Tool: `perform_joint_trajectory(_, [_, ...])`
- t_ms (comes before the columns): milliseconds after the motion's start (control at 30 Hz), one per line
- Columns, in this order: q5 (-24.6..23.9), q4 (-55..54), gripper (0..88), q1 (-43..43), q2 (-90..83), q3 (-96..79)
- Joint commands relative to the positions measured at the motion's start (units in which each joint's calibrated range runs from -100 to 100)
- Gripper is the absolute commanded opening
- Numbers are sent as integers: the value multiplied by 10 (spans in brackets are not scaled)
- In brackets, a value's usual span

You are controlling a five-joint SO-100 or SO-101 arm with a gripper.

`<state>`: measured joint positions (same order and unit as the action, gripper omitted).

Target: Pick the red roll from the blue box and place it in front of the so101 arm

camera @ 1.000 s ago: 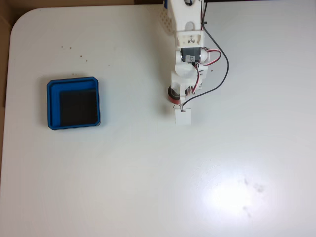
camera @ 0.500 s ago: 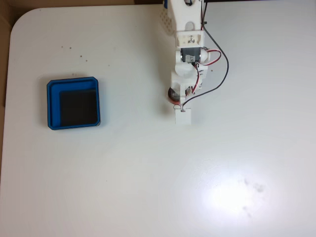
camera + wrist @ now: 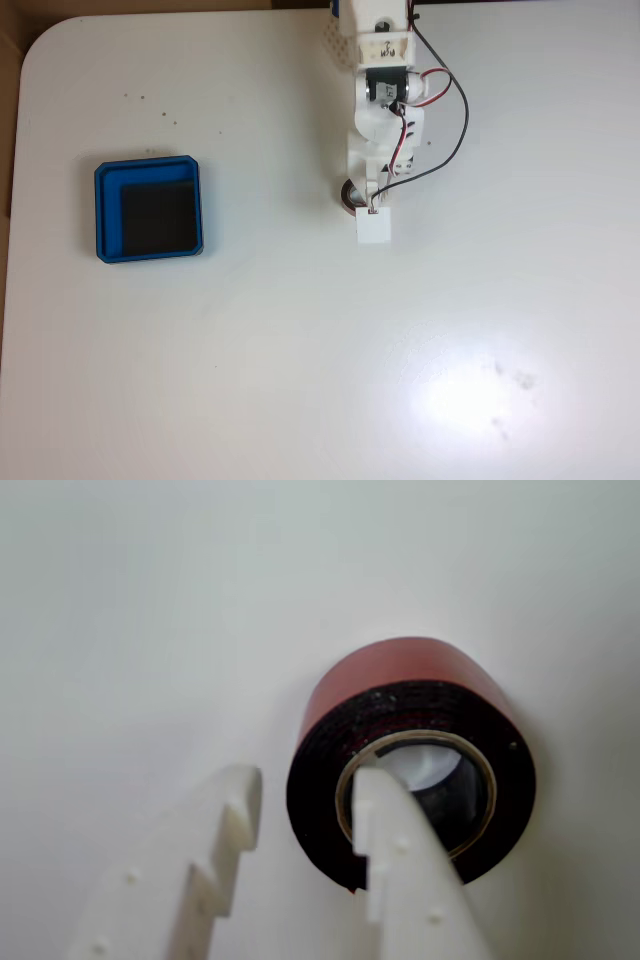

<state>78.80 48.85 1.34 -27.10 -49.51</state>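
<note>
Red roll lying flat on the white table, hollow axis upright, just below the so101 arm in the fixed view, far right of the blue box. Gripper spread apart: one fingertip over the core, the other outside the roll's left wall. Release likely; withdrawal straight up advisable.
</note>
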Motion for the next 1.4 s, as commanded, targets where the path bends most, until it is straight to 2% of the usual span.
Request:
perform_joint_trajectory(0, [1, -7, 85, 9, -58, 0])
perform_joint_trajectory(267, [3, -7, 85, 8, -211, -15])
perform_joint_trajectory(567, [3, -15, 85, 7, -459, -155])
perform_joint_trajectory(767, [2, -20, 86, 3, -543, -212])
perform_joint_trajectory(1167, [3, -263, 94, 0, -573, -376])
perform_joint_trajectory(1367, [4, -280, 94, -1, -620, -425])
